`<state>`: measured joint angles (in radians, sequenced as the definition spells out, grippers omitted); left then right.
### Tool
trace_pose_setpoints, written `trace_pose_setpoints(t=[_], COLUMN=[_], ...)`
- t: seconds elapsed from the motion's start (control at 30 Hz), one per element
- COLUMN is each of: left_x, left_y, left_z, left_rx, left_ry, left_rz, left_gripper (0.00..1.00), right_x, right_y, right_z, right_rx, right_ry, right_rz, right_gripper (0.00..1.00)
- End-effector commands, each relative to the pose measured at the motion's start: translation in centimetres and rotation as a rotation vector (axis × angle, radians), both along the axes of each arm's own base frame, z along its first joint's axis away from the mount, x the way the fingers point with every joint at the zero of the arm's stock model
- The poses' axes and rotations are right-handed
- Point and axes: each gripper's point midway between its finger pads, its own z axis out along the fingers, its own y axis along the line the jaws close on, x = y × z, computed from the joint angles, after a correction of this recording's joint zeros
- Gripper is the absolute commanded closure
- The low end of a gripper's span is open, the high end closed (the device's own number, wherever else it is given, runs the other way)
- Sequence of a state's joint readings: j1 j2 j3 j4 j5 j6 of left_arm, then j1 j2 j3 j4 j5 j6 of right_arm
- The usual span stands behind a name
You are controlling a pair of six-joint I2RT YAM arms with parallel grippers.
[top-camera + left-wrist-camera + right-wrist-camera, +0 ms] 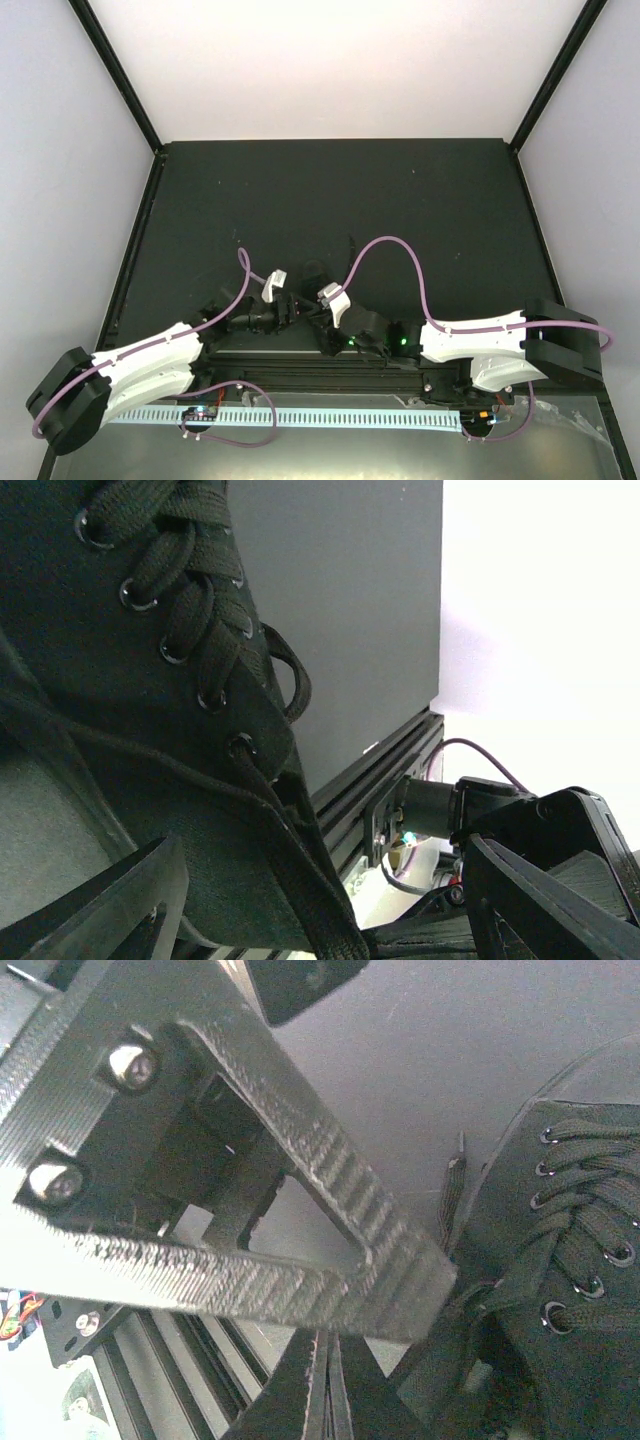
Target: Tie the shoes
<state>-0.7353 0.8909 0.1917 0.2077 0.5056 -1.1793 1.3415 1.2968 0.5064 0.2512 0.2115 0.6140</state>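
The black shoe [312, 283] lies near the table's front edge, between my two grippers. In the left wrist view its laced upper [150, 680] with metal eyelets fills the left side. My left gripper [322, 852] is open, its fingers [110, 910] wide apart on either side of the shoe's collar and a lace [300, 880] hanging from the top eyelet. My right gripper [326, 1345] is shut, a thin strip between its fingers, and its tips are hidden behind the left gripper's finger [330, 1200]. In the right wrist view the shoe [570, 1290] lies to its right. The pale patch is hidden.
The black mat [400, 200] covers the table inside a black frame. An aluminium rail [370, 780] and a white slotted cable duct [330, 415] run along the front edge. A loose lace end [452, 1195] lies on the mat beside the shoe.
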Motion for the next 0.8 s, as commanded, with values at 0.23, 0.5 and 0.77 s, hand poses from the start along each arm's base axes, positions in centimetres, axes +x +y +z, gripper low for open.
trace_pose_setpoints(t=[0.23, 0.5, 0.77], left_x=[-0.2, 0.5, 0.6], left_y=[-1.2, -1.1, -1.0], left_z=[2.1, 2.5, 2.4], left_rx=[-0.103, -0.111, -0.108], left_ry=[0.01, -0.001, -0.002], left_rz=[-0.025, 0.018, 0.025], left_gripper=[0.26, 0.48, 0.68], right_x=[-0.2, -0.8, -1.0], right_y=[1.4, 1.1, 1.2], right_z=[2.2, 1.6, 1.4], right_rx=[0.073, 0.068, 0.065], right_ry=[-0.048, -0.035, -0.035], right_rz=[0.032, 0.053, 0.057], right_gripper=[0.98, 0.98, 0.98])
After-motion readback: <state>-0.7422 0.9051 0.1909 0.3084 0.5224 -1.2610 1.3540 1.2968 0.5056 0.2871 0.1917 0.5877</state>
